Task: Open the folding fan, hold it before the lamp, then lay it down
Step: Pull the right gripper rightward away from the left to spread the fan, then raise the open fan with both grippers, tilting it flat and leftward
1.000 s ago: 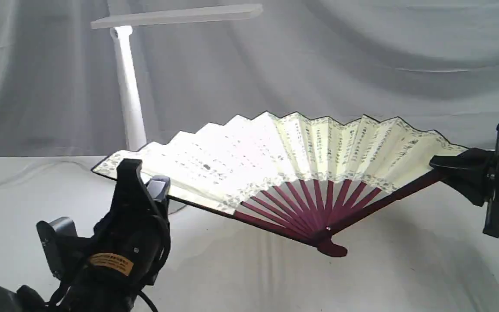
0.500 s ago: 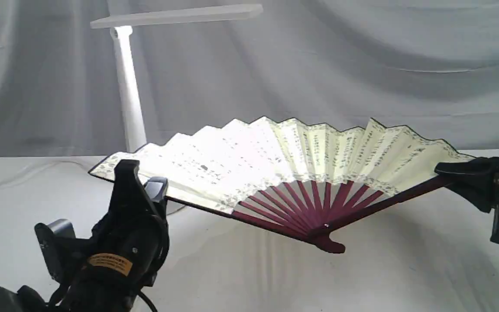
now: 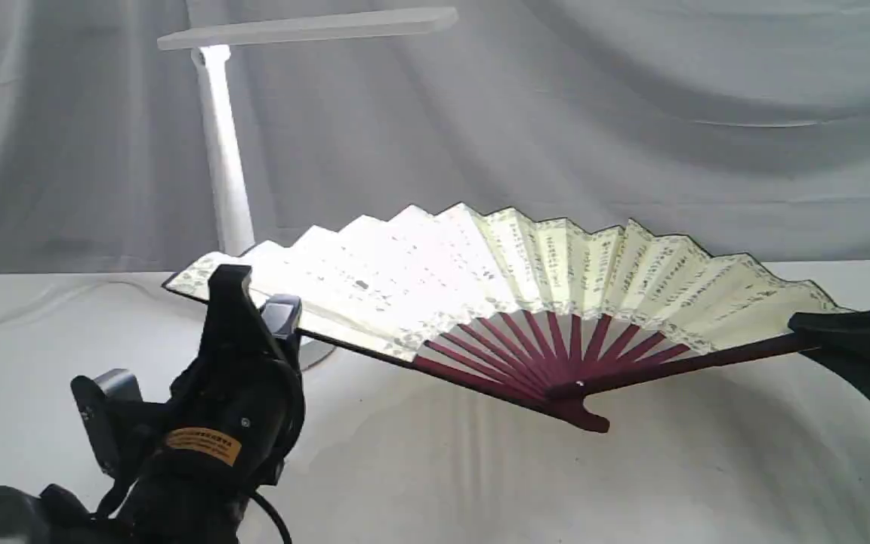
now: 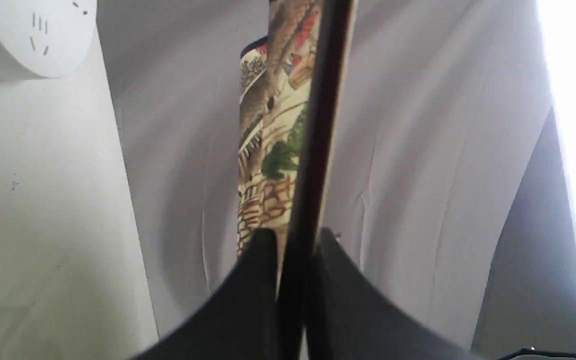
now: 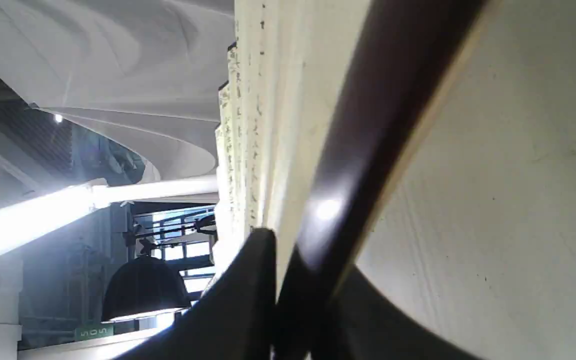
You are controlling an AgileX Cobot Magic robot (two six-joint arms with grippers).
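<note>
The folding fan (image 3: 556, 257) hangs spread wide above the table, cream pleats with black writing up, maroon ribs meeting at the pivot. My left gripper (image 3: 257, 321) is shut on its left guard and my right gripper (image 3: 820, 336) on its right guard. The white lamp (image 3: 223, 151) stands behind the fan's left half, its flat head above. In the left wrist view the gripper (image 4: 295, 240) pinches the dark guard (image 4: 318, 125) beside the fan's painted underside. In the right wrist view the gripper (image 5: 293, 250) clamps the other guard (image 5: 368, 150).
A white cloth covers the table (image 3: 435, 483), and grey drapes hang behind. The lamp's round base (image 4: 33, 35) sits on the cloth near the left gripper. The left arm's black body (image 3: 201, 453) fills the lower left corner.
My right gripper has moved right and down, carrying its guard with it. The fan has spread a little wider and lies flatter. The left gripper has barely shifted.
</note>
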